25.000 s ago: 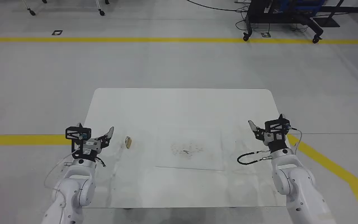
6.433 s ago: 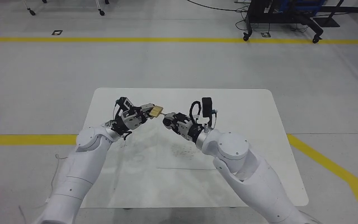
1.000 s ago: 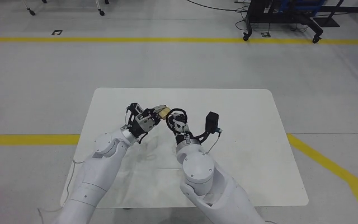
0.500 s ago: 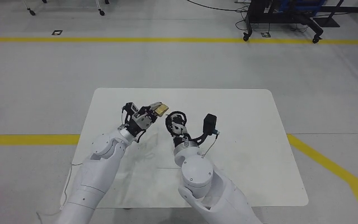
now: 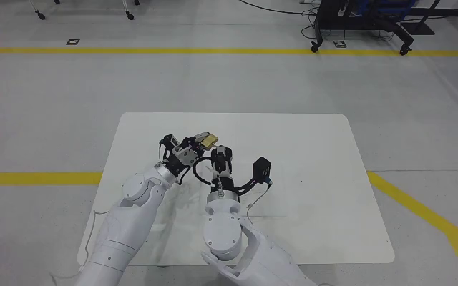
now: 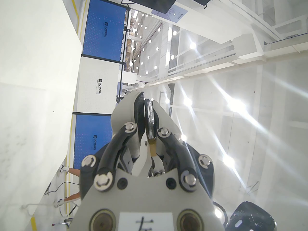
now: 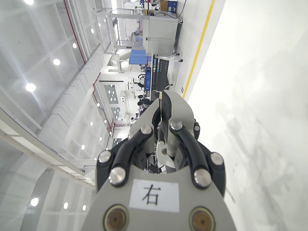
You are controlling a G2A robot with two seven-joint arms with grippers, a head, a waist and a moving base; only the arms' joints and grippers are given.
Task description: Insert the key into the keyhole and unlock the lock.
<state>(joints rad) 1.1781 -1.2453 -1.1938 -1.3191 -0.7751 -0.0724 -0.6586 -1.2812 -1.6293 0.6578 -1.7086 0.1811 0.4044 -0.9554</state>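
In the top view my left gripper (image 5: pixel 200 144) is shut on a small brass padlock (image 5: pixel 207 140), held up above the white table (image 5: pixel 315 143). My right gripper (image 5: pixel 220 154) hovers just beside and below the padlock, a small gap apart. In the left wrist view the padlock (image 6: pixel 150 123) is edge-on, clamped between the fingers of the left gripper (image 6: pixel 145 105). In the right wrist view the right gripper (image 7: pixel 163 100) is shut on a thin metal key (image 7: pixel 160 131), blade pointing away from the palm. Whether the key tip touches the keyhole is hidden.
The tabletop has a faint scuffed patch (image 5: pixel 240 189) near its middle. The table's far edge (image 5: pixel 236 114) lies behind both grippers. A yellow floor line (image 5: pixel 43 178) runs past each side of the table.
The right gripper has edged slightly toward the padlock and its wrist and forearm have swung to the left. The left gripper still holds the padlock, shifted a little.
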